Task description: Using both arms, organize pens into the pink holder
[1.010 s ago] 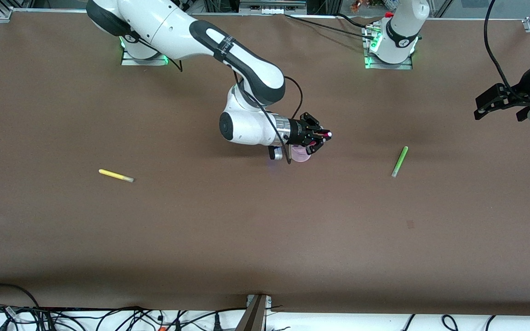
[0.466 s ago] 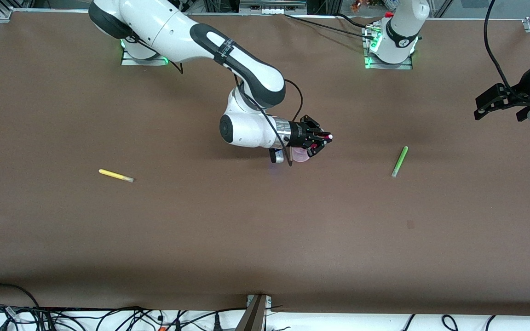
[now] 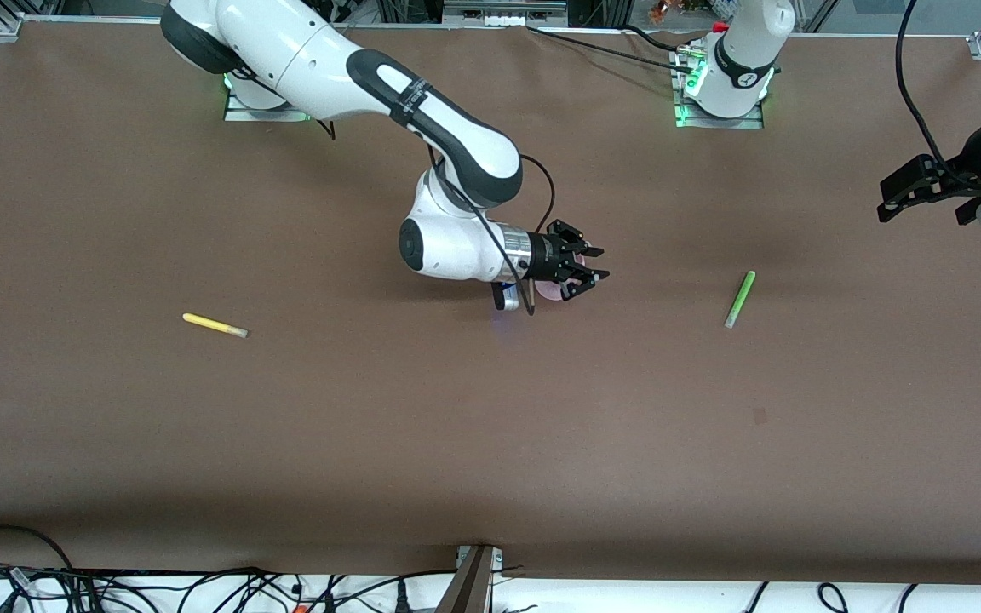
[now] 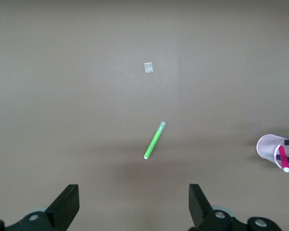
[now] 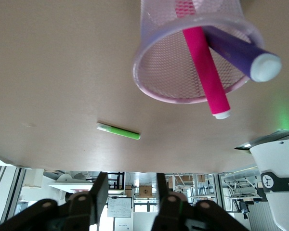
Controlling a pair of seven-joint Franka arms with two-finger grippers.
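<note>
1. Your table (image 3: 490, 443) carries a job half done: two pens stand in the pink holder (image 5: 183, 67) near the middle of the surface, and two lie loose on it.
2. Your right arm reaches from its base at the top edge toward the table's centre, forearm bent low and wrist level, so the right gripper (image 3: 586, 273) hangs just over the holder. Its jaws stand partly apart with nothing between them; the right wrist view shows bare fingers (image 5: 94, 199).
3. Your left arm waits at the left arm's end of the table, raised above the edge. The left gripper (image 4: 135, 204) has its jaws spread wide and holds nothing.
4. The holder shows only as a pink sliver (image 3: 552, 292) under the right gripper from the front.
5. Inside it, the magenta pen (image 5: 204, 72) and the purple pen (image 5: 241, 53) lean against the rim, pale ends up.
6. The green pen (image 3: 739, 299) lies flat between the holder and the left arm's end, well apart from both.
7. The yellow pen (image 3: 214, 324) lies flat toward the right arm's end, well clear of the holder; by the look of it, these two are all that is left.
</note>
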